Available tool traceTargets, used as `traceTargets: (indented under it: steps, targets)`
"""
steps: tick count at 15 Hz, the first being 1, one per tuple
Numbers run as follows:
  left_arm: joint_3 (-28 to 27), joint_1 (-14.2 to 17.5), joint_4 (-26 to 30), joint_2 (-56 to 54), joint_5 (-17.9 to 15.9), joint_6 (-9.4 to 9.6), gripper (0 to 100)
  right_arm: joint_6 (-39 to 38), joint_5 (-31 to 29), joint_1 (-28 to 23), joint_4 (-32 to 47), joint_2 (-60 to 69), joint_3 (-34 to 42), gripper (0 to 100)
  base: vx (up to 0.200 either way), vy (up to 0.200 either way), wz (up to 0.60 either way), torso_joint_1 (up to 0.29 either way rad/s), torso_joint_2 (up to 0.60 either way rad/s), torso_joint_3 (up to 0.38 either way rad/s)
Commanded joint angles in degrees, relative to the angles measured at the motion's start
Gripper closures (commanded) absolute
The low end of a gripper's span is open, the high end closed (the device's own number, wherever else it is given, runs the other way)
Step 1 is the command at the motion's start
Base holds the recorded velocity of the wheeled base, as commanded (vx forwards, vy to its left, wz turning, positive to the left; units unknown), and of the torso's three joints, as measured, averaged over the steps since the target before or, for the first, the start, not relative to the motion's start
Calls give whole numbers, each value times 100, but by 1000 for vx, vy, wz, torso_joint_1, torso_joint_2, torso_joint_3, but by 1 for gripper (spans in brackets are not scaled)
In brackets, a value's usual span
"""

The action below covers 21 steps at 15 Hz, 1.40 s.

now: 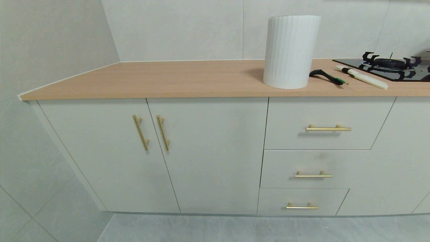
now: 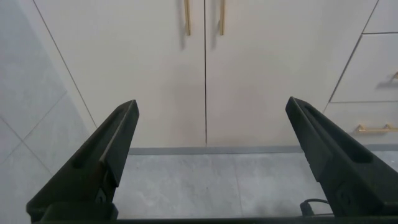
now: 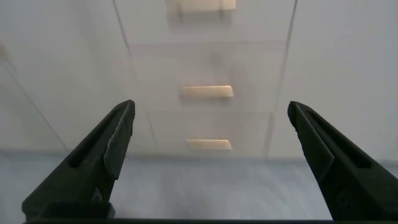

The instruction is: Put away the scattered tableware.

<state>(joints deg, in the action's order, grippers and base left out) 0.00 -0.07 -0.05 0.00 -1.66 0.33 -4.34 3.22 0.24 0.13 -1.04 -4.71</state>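
While both arms sit low in front of the cabinets, I have the left gripper (image 2: 211, 109) with its jaws spread wide and nothing between them. It faces the two cupboard doors (image 2: 261, 74), with the grey floor (image 2: 211, 180) below them. The right gripper (image 3: 211, 107) is just as wide apart and empty, and it faces the stack of drawers (image 3: 249, 74) with their brass handles.

From the head camera I see the wooden counter (image 1: 168, 79) above those cabinets. A tall white ribbed holder (image 1: 290, 50) stands upright on it, toward the right. The loose pieces lie flat on the counter just right of the holder. A black-handled tool (image 1: 327, 76) with a green tip lies closest to the holder's base; I cannot tell whether the two touch. A long white utensil (image 1: 362, 77) lies at a slant a little farther right, along the near left corner of the black glass hob (image 1: 408, 75).
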Motion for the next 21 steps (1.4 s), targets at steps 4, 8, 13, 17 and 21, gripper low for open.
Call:
traceTargets:
  steps: [4, 8, 13, 17, 21]
  targets:
    - [0, -1, 5, 9, -1, 2, 0, -392, 56, 1004, 57, -3561, -1015, 0, 0, 0, 0, 0, 0, 0]
    - [0, -1, -4, 9, -1, 2, 0, -243, 30, 986, -84, -6708, -2113, 0, 0, 0, 0, 0, 0, 0]
    - [0, -1, -4, 9, -1, 2, 0, 144, -120, 679, -2606, -10083, -2711, 0, 0, 0, 0, 0, 0, 0]
    - [0, -1, -4, 9, -1, 2, 0, 337, -515, 459, -3749, -11568, -3353, 0, 0, 0, 0, 0, 0, 0]
    - [0, -1, 5, 9, -1, 2, 0, 337, -515, 213, -4039, -12122, -3906, 0, 0, 0, 0, 0, 0, 0]
